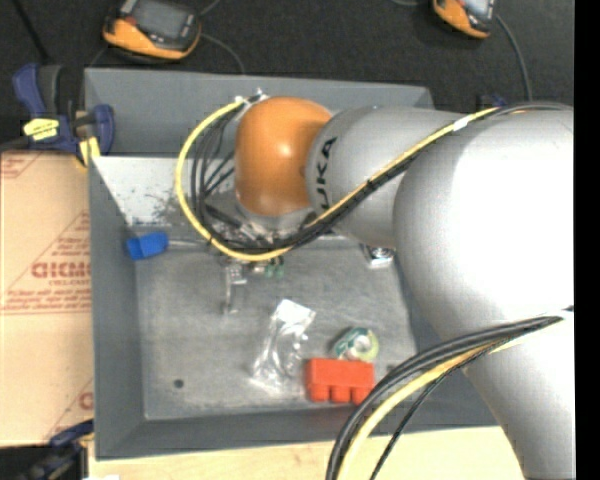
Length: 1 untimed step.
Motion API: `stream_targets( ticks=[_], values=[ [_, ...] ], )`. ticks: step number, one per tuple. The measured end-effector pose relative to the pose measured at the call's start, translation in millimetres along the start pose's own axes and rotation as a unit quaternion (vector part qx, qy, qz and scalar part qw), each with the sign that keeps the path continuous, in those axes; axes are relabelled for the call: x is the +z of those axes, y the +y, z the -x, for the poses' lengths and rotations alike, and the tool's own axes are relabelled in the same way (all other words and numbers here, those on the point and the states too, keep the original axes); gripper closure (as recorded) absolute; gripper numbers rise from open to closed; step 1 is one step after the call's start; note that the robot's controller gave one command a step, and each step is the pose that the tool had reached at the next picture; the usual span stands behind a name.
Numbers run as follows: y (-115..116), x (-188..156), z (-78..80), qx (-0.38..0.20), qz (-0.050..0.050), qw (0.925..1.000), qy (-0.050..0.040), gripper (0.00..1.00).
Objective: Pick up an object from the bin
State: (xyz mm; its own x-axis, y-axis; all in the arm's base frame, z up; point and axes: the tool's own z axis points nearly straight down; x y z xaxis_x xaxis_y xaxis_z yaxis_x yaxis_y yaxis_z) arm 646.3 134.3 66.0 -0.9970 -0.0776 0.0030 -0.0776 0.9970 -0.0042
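a crumpled clear plastic packet (280, 348) lies on the bin floor, a little near of centre, and is the loose thing closest to the hand. it looks light, soft and slippery. a pinch would likely make it crumple and slide, so its bunched middle seems a safer hold than a thin edge. just beside it on the right is a flat orange-red block (341, 380), stiff and straight-sided, probably easier to grip across its short sides. just far of that block sits a small round green and yellow piece (355, 344). a blue block (146, 244) lies well apart by the left wall. the hand (235, 286) hangs below the orange cover (272, 158) over bare floor of the grey bin (115, 368), just far-left of the packet. whether the hand is apart or together cannot be told.
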Motion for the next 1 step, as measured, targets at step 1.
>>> stream_targets(
  ticks=[1],
  values=[
    [-62.4,-36.8,4.3,0.036,0.001,0.9993,-0.0061,0.00]
  ],
)
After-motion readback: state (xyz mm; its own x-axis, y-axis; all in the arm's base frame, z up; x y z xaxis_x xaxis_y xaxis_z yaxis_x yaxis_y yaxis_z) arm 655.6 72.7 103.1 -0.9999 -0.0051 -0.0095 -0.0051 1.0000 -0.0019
